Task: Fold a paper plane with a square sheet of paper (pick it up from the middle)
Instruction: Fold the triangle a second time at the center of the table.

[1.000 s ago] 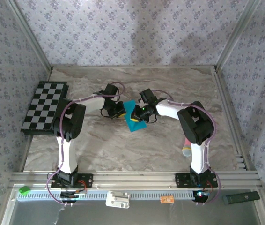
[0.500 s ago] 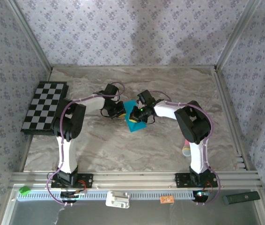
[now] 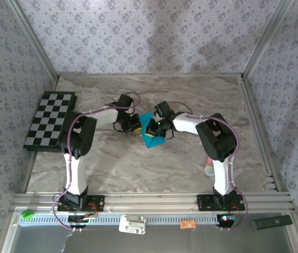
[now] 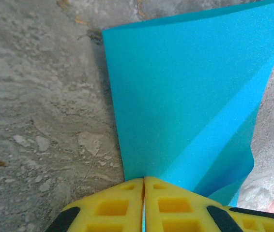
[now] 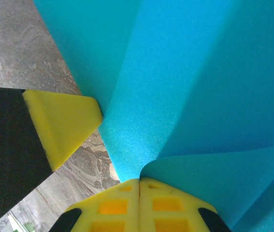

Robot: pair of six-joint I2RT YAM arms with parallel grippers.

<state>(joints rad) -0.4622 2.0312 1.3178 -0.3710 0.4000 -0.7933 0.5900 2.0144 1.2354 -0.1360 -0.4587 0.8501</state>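
The teal-blue square sheet of paper [image 3: 150, 138] is held between both arms at the middle of the marble table, partly folded with a slanting crease. My left gripper [image 4: 144, 180] is shut on its left edge; the paper [image 4: 185, 92] fans away from the yellow fingers [image 4: 108, 205]. On the right side my right gripper [image 5: 140, 181] is shut on the sheet [image 5: 175, 77], where a curled flap bends over beside its fingers [image 5: 175, 205]. The left gripper's yellow fingertip [image 5: 64, 123] touches the paper's edge in the right wrist view.
A black-and-white checkered board [image 3: 50, 120] lies at the table's left edge. A pink stick with a yellowish end [image 3: 210, 168] pokes out beside the right arm's base. Bare marble table [image 3: 138, 168] stretches in front of the paper.
The right arm has shifted slightly left. Both grips stay shut.
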